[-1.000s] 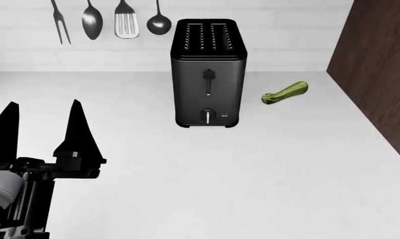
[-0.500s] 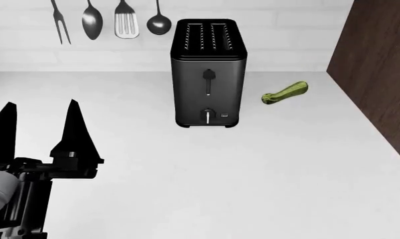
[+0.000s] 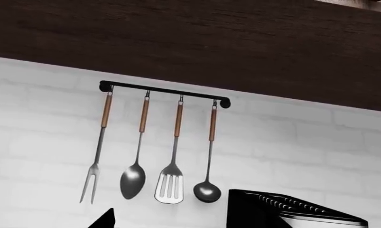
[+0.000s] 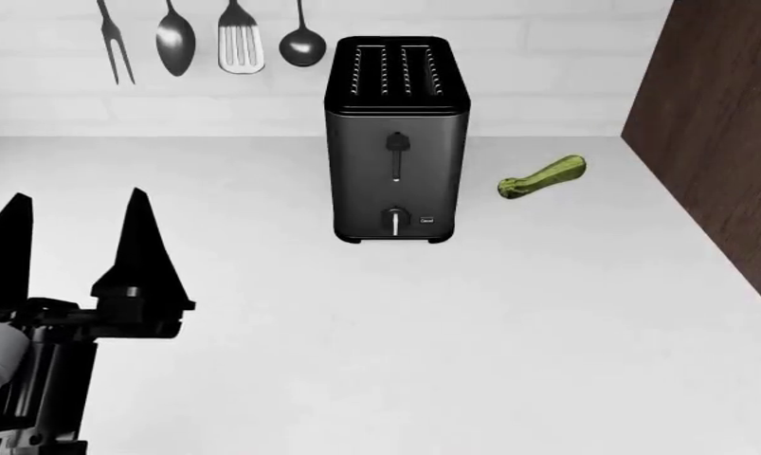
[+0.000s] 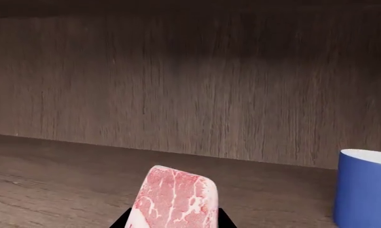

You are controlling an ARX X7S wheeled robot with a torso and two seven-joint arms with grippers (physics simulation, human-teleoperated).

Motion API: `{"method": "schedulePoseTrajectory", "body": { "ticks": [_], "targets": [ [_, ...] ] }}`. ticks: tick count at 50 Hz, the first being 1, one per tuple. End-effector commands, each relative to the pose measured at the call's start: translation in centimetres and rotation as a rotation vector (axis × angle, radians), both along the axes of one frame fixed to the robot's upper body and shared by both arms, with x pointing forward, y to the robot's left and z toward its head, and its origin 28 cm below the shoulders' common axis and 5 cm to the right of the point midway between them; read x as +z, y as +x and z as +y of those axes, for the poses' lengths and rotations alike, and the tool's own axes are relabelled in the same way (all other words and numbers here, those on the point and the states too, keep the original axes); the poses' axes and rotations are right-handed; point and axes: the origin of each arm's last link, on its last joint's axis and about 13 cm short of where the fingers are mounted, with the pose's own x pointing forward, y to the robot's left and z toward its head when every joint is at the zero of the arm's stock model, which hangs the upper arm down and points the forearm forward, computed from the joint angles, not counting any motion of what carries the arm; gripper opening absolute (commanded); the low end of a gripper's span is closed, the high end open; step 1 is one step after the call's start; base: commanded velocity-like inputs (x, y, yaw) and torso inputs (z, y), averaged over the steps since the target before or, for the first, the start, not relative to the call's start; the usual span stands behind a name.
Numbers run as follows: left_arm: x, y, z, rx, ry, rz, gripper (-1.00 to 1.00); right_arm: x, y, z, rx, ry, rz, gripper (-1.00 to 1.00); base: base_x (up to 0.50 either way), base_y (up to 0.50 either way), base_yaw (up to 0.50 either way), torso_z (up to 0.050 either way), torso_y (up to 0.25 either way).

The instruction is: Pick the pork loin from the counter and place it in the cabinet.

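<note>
In the right wrist view the pork loin [image 5: 174, 197], a pink-red slice with whitish fat, stands between my right gripper's black fingertips [image 5: 121, 221], which press on both its sides. It is held inside the dark wooden cabinet [image 5: 190, 95], just above the cabinet's shelf floor. My right gripper does not show in the head view. My left gripper [image 4: 77, 227] is open and empty, its two black fingers pointing up over the left part of the white counter [image 4: 507, 332].
A blue cup [image 5: 364, 187] stands on the cabinet shelf beside the pork loin. On the counter stand a black toaster [image 4: 397, 142] and a green zucchini [image 4: 543, 177]. Utensils [image 4: 203, 38] hang on the wall. A dark cabinet side [image 4: 721, 133] rises at the right.
My left gripper has shifted slightly to the left in the head view. Nothing else on the counter has moved.
</note>
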Motion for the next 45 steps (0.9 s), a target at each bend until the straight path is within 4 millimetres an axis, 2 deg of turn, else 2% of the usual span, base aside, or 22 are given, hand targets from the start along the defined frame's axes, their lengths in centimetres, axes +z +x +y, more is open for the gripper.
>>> {"method": "schedulePoseTrajectory", "body": {
  "ticks": [1,15,36,45],
  "targets": [
    [0.1,0.0,0.1,-0.006,-0.004,0.001,1.0,-0.1,0.4,-1.0,-0.06,0.006,0.036,-1.0,0.0,0.0,0.0,0.0,0.0],
    [0.1,-0.1,0.3,-0.003,-0.008,-0.001,1.0,-0.7,0.9,-1.1,-0.076,0.029,0.068,-1.0,0.0,0.0,0.0,0.0,0.0],
    [-0.1,-0.3,0.0,-0.004,0.003,0.004,1.0,-2.7,3.0,-3.2,-0.108,0.057,0.087,-1.0,0.0,0.0,0.0,0.0,0.0],
    [0.0,-0.3,-0.1,0.001,0.005,0.004,1.0,-3.2,3.3,-3.3,-0.094,0.059,0.108,-1.0,0.05,0.0,0.01,0.0,0.0]
  ]
}}
